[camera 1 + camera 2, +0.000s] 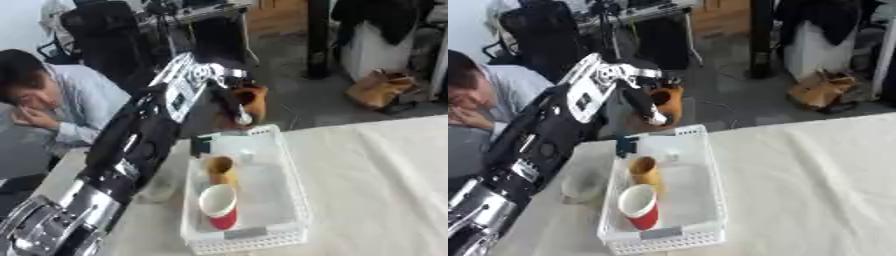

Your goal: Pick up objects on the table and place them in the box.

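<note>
Above the far end of the white basket point(293, 195), the robot's left hand point(642, 97) hangs with its fingers curled around an orange object point(667, 100), which it holds up off the table, just past the basket's far rim. Inside the basket are a red cup point(220, 207) with a white inside, standing upright near the front, and a tan cup-like thing point(220, 170) just behind it; a small dark item point(202, 143) sits at the far left corner, though what it is cannot be made out. Judging from this, two or three things are already packed and the orange object is the one in hand, waiting to be lowered and let go. The cloth-covered table point(385, 180) to the right of the basket shows nothing more to collect, so this looks like one of the last pieces. The right hand appears in neither view.
</note>
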